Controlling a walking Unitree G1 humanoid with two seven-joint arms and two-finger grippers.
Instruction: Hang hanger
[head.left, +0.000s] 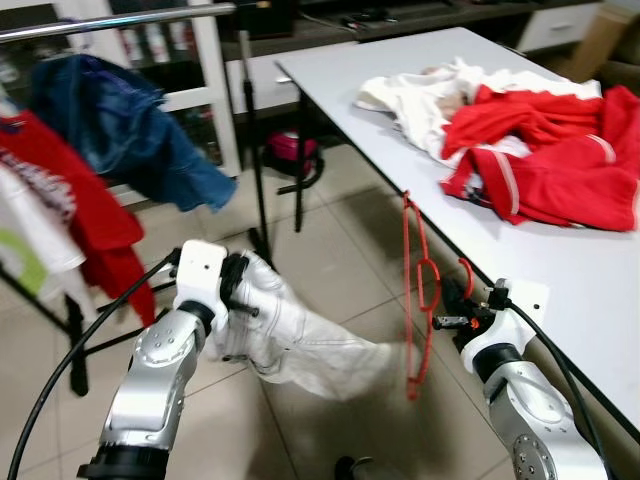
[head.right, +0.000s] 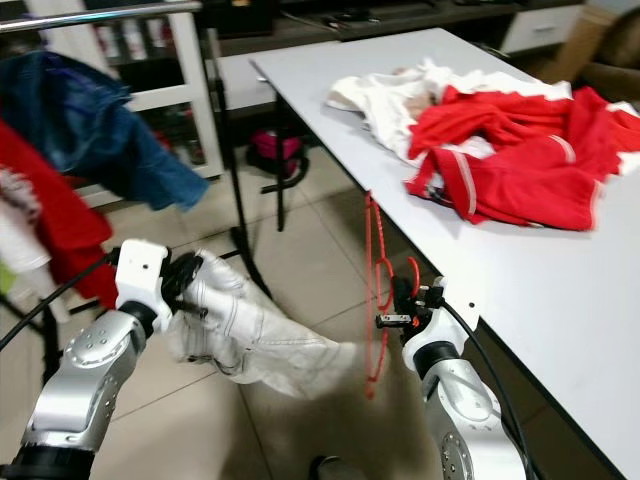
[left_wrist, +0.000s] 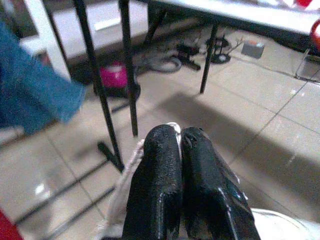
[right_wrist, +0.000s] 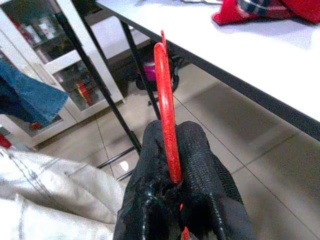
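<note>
Right tool (head.left: 452, 300), lower right of the head view: fingers pinched tight on the red hanger (head.left: 418, 290). The right wrist view shows the red wire clamped between both black fingers (right_wrist: 210, 195). The hanger hangs edge-on beside the front edge of the white bench (head.left: 560, 290); its frame runs from mid-frame down toward the floor, and it looks clear of the bench edge, though I cannot tell for certain.

Left tool (head.left: 240, 290), lower left: closed on a bunch of a pale garment (head.left: 300, 335). The left wrist view has the two fingers (left_wrist: 200, 190) pressed together with white cloth showing at their sides. The garment stretches across toward the hanger's lower end; where they meet is blurred, so I can't say whether it is threaded on.

The clothes rail (head.left: 110, 22) crosses the upper left corner, with a blue denim piece (head.left: 130, 130) and a red garment (head.left: 85, 205) already draped on it. A pile of red and white clothes (head.left: 520, 130) lies on the bench at upper right.

Judgement: the hanger is still well away from the rail, so this is the carry stage. To do it well:
- keep both grips firm so the cloth doesn't slide off
- raise the hanger and turn toward the rail
- present the hook above the bar, in a gap beside the denim
- watch that the trailing cloth doesn't snag on the rack's black upright (head.left: 252, 140)
</note>
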